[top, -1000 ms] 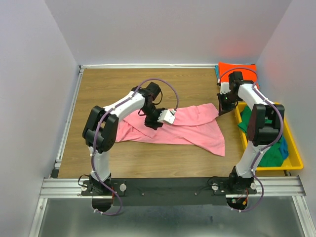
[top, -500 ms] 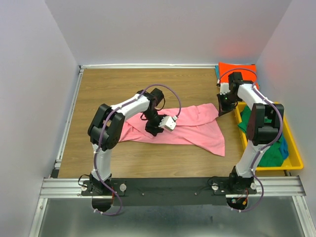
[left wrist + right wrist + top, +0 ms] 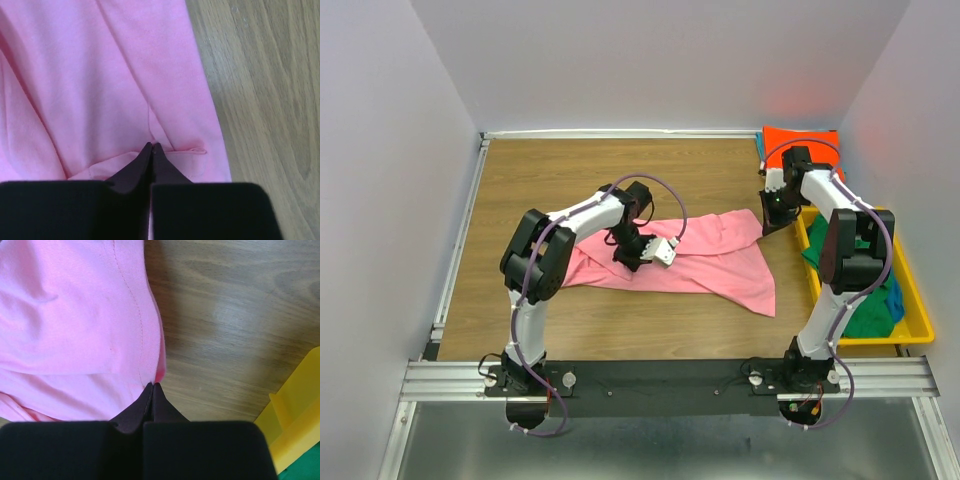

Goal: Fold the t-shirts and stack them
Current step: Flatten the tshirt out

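A pink t-shirt (image 3: 710, 262) lies crumpled and spread across the middle of the wooden table. My left gripper (image 3: 629, 262) is down on the shirt's left part. Its jaws (image 3: 151, 145) are shut, tips meeting on a small fold of pink cloth near the hem. My right gripper (image 3: 767, 226) is at the shirt's far right corner. There it (image 3: 153, 384) is shut on the stitched edge of the pink t-shirt (image 3: 75, 325). An orange t-shirt (image 3: 800, 138) lies folded at the back right. Green (image 3: 865, 316) and blue (image 3: 895, 300) t-shirts sit in the bin.
A yellow plastic bin (image 3: 920, 310) stands along the right side of the table, close to the right arm; its corner (image 3: 300, 405) shows in the right wrist view. Walls enclose the table on the left, back and right.
My left gripper moved a little toward the near side, came down onto the pink cloth and closed from open to shut. The right arm has not moved.
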Available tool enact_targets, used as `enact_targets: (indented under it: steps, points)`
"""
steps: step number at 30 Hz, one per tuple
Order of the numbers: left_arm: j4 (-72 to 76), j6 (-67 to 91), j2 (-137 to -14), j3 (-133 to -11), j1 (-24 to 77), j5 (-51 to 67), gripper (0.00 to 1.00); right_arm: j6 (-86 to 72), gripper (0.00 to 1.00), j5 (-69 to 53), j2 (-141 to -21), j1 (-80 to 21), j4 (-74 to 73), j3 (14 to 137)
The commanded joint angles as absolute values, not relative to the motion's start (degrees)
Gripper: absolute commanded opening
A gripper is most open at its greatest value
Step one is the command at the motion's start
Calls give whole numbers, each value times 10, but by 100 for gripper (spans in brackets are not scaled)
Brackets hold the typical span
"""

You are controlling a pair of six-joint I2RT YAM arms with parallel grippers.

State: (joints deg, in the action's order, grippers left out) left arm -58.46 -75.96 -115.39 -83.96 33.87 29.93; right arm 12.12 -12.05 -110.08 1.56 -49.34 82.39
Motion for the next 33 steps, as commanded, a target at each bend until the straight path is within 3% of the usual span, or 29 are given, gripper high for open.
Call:
enact_targets:
  steps: [1,8,15,23,33]
  points:
    - [-590,-747,-1131,-838,340,291,0,130,1,-113,-1098,15,-502,822]
    - [-607,-707,-1035,-902,252,342,0,126,1,-115,-1064,15,-505,842]
    - [-580,-647,-965,-964,68,418,0,110,1,-123,-1050,15,-506,893]
    - [-387,-481,-887,-944,-57,442,0,84,1,-129,-1050,25,-505,1044]
    - [-152,-274,-740,-930,-109,400,0,69,1,-154,-999,28,-489,1215]
